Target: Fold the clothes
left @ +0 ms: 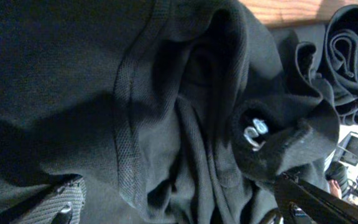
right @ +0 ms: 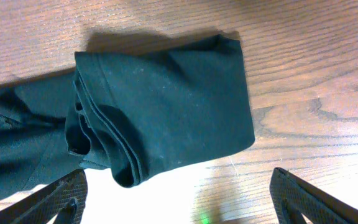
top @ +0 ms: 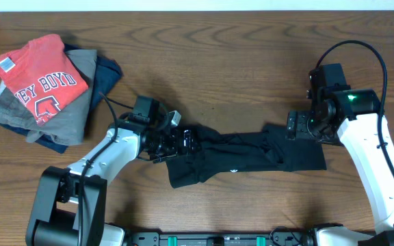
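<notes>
Right claw [right: 185, 205] gapes over T-shirt's [right: 166, 106] folded edge, bare table [right: 309, 93] beyond.

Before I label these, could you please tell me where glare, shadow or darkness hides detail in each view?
Overhead: even light, though the black T-shirt shows little fold detail; left wrist: dim, it fills the frame; right wrist: glare whites out the table by the folded edge.
</notes>
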{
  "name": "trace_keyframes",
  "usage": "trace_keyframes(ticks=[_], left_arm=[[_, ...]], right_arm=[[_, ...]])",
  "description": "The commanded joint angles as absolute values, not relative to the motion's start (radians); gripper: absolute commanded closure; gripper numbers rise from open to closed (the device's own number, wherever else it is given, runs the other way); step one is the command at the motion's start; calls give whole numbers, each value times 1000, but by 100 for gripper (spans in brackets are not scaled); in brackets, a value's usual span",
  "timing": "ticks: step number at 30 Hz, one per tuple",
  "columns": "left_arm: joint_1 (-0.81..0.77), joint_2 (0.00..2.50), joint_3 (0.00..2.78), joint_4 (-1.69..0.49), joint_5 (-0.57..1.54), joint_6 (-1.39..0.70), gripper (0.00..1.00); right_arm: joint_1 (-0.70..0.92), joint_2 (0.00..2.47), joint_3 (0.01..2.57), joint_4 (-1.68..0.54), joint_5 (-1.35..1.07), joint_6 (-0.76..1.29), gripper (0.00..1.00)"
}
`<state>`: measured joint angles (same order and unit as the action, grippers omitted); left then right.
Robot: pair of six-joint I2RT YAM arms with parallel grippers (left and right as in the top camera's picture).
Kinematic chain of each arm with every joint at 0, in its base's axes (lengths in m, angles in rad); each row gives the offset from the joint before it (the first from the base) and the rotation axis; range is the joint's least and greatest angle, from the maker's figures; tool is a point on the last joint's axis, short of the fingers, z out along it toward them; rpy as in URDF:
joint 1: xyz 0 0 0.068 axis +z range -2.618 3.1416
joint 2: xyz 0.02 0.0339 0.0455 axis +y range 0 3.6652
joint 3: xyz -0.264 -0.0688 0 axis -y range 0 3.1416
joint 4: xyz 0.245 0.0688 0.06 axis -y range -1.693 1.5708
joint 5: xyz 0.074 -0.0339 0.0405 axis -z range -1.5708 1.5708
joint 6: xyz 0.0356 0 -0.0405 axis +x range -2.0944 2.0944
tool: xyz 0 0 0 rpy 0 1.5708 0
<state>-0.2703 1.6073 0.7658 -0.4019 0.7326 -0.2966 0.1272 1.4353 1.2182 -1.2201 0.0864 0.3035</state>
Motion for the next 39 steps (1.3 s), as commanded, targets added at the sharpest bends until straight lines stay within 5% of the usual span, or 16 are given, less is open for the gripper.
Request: trace_keyframes(ticks=[1, 13, 20, 28, 30, 31, 32, 35, 39], left_arm=[[-298, 1602, 738, -348, 768, -318, 2], [-346, 1613, 736, -287, 767, -358, 0], [-347, 1614, 736, -329, 703, -361, 47], [-347, 1614, 736, -356, 661, -373, 61], [-345, 1614, 736, -358, 662, -373, 58], [-340, 1612, 737, -358, 673, -371, 47], [-331, 1607, 738, -358, 699, -366, 23], [-268, 1570, 742, -363, 805, -331, 16], [-163, 1491, 743, -395, 812, -320, 15]], right_arm=[[121, 1433, 1228, -1224, 97, 314, 8], [121, 1433, 1229, -1223, 97, 313, 8], [125, 1434, 1228, -1214, 26, 286, 13], [186, 1455, 1227, -1188, -65, 253, 27], [212, 1460, 1227, -1170, -115, 211, 33], [228, 1463, 1226, -1156, -156, 178, 39], [244, 1465, 1225, -1139, -200, 147, 46], [295, 1475, 1216, -1087, -311, 110, 96], [356, 1504, 1201, -1039, -366, 123, 99]])
